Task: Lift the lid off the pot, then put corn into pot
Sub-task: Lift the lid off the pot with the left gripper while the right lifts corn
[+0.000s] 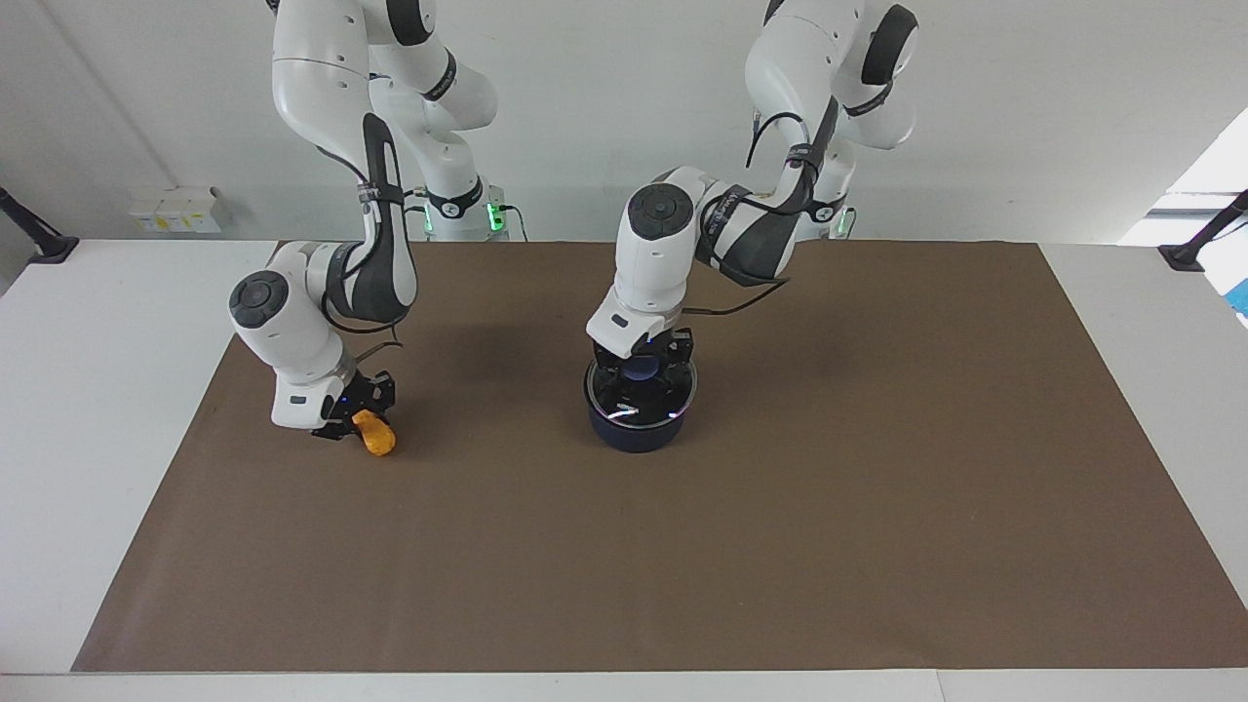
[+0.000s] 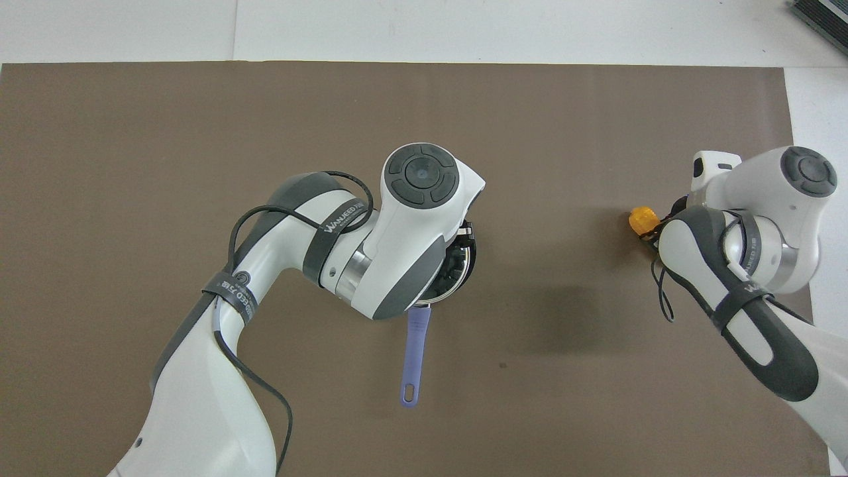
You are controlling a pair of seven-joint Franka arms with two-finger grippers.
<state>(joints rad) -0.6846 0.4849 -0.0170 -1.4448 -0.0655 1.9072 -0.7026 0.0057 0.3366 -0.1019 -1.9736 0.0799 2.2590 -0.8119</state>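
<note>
The navy pot [image 1: 639, 434] stands mid-table with the glass lid [image 1: 673, 402] on it. In the overhead view its long blue handle [image 2: 416, 351] points toward the robots, and a bit of the lid's rim [image 2: 468, 262] shows past the arm. My left gripper [image 1: 643, 363] is down on the lid at its blue knob [image 1: 642, 369]. The orange-yellow corn [image 1: 375, 435] is toward the right arm's end of the table, tilted, with its low end at the mat. My right gripper [image 1: 357, 417] is shut on its upper end. The corn [image 2: 640, 218] also shows in the overhead view, partly hidden by the right hand.
A brown mat [image 1: 780, 546] covers most of the white table [image 1: 88, 390]. Small white boxes [image 1: 180, 210] sit by the wall at the right arm's end.
</note>
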